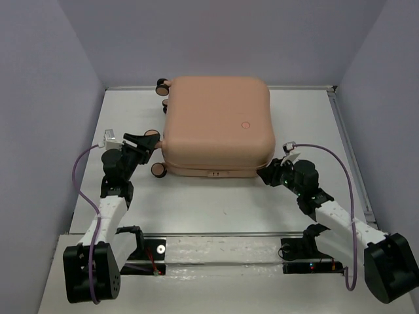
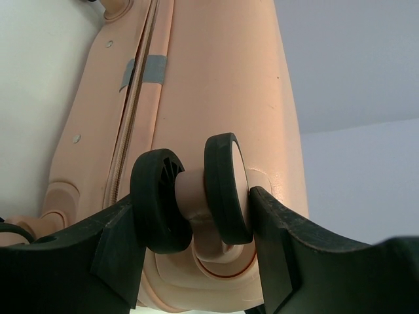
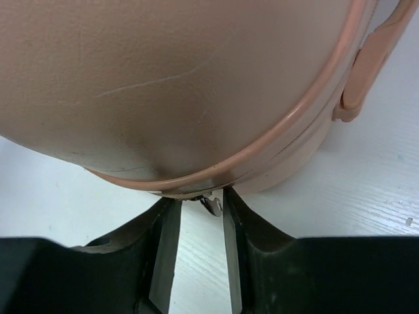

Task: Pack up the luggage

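The luggage (image 1: 216, 124) is a salmon-pink hard-shell suitcase lying flat with its lid down in the middle of the white table (image 1: 216, 203). Its wheels point left. My left gripper (image 1: 146, 141) sits at its near-left corner. In the left wrist view, the left gripper (image 2: 194, 199) is shut on a double caster wheel (image 2: 226, 190), one finger pressing each black disc. My right gripper (image 1: 270, 173) is at the near-right corner. In the right wrist view, the right gripper (image 3: 200, 199) stands open under the shell's seam (image 3: 281, 131). A small metal zipper pull (image 3: 211, 204) hangs between the fingers, close to the right one and not pinched.
Grey walls close the table on the left, back and right. Two more wheels (image 1: 162, 85) stick out at the far-left corner and another (image 1: 158, 169) near the left gripper. A pink side handle (image 3: 366, 65) lies on the suitcase's edge. A metal rail (image 1: 216, 234) crosses in front of the arm bases.
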Action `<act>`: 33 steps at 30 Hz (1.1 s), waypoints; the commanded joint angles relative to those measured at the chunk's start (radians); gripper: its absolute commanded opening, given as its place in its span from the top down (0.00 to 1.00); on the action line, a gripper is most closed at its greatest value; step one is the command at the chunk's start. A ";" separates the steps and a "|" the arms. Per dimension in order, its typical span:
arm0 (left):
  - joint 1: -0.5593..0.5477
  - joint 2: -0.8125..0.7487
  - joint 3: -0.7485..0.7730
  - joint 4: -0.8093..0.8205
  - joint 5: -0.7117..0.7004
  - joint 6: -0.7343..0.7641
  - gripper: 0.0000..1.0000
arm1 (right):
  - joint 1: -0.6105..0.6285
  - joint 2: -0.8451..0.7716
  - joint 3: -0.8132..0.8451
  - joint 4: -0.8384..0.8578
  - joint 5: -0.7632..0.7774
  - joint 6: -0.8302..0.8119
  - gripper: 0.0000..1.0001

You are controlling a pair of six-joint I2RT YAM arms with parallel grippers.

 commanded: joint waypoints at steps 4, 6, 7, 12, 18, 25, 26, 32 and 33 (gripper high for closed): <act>-0.003 0.010 -0.019 0.074 0.019 0.137 0.94 | 0.001 0.079 -0.017 0.295 -0.084 0.008 0.93; -0.015 0.016 -0.046 0.083 0.013 0.144 0.94 | 0.068 0.060 -0.025 0.319 -0.054 0.071 0.93; -0.025 0.019 -0.056 0.086 0.006 0.148 0.94 | 0.257 0.041 -0.008 0.289 0.018 0.085 0.93; -0.214 0.028 -0.112 0.133 -0.123 0.144 0.94 | 0.771 0.353 0.441 -0.026 0.704 0.033 0.93; -0.237 -0.059 -0.125 0.098 -0.134 0.141 0.94 | 0.670 0.324 0.489 -0.048 0.634 0.073 0.93; -0.346 -0.053 -0.093 0.100 -0.128 0.127 0.94 | 0.717 0.709 0.699 0.067 0.381 0.085 0.93; -0.357 -0.073 -0.093 0.078 -0.126 0.134 0.94 | 0.717 0.746 0.719 0.127 0.312 0.088 0.93; -0.362 -0.254 -0.051 -0.226 -0.106 0.236 0.94 | 0.717 0.923 0.910 0.190 0.145 0.021 0.93; -0.352 -0.297 -0.039 -0.294 -0.150 0.284 0.94 | 0.726 0.943 0.933 0.204 0.128 0.007 0.93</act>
